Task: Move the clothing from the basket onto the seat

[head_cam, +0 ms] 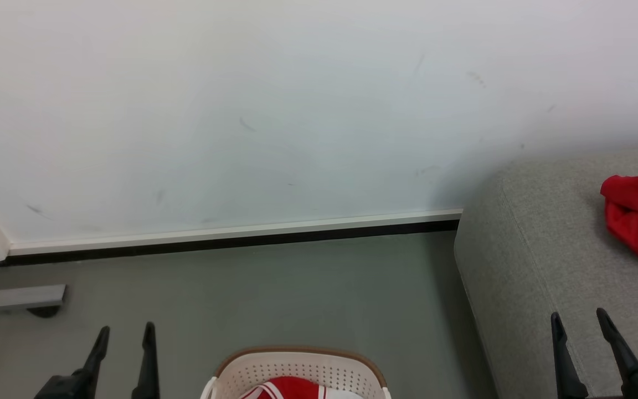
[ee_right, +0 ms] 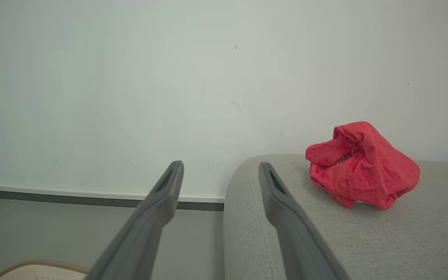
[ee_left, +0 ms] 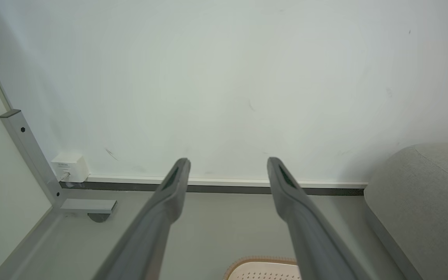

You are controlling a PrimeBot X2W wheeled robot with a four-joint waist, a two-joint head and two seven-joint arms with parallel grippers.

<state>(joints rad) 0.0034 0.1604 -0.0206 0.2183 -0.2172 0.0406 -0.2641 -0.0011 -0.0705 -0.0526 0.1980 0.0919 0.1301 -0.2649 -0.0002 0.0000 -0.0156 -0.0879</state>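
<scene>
So far, the seat point(head_cam: 546, 249) carries one crumpled red garment point(head_cam: 637, 221) on its cushion, so part of the job looks done. The basket point(head_cam: 297, 368) on the floor holds more red-and-white clothing point(head_cam: 288, 388), which is left to move. The left gripper point(head_cam: 126, 328) and right gripper point(head_cam: 579, 313) hang empty, jaws spread wide.

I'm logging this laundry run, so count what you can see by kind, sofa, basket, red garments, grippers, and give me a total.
Sofa: 1
Basket: 1
Red garments: 2, the crumpled garment on the sofa and the striped garment showing in the basket
Grippers: 2, left gripper and right gripper, both open
Total: 6
</scene>
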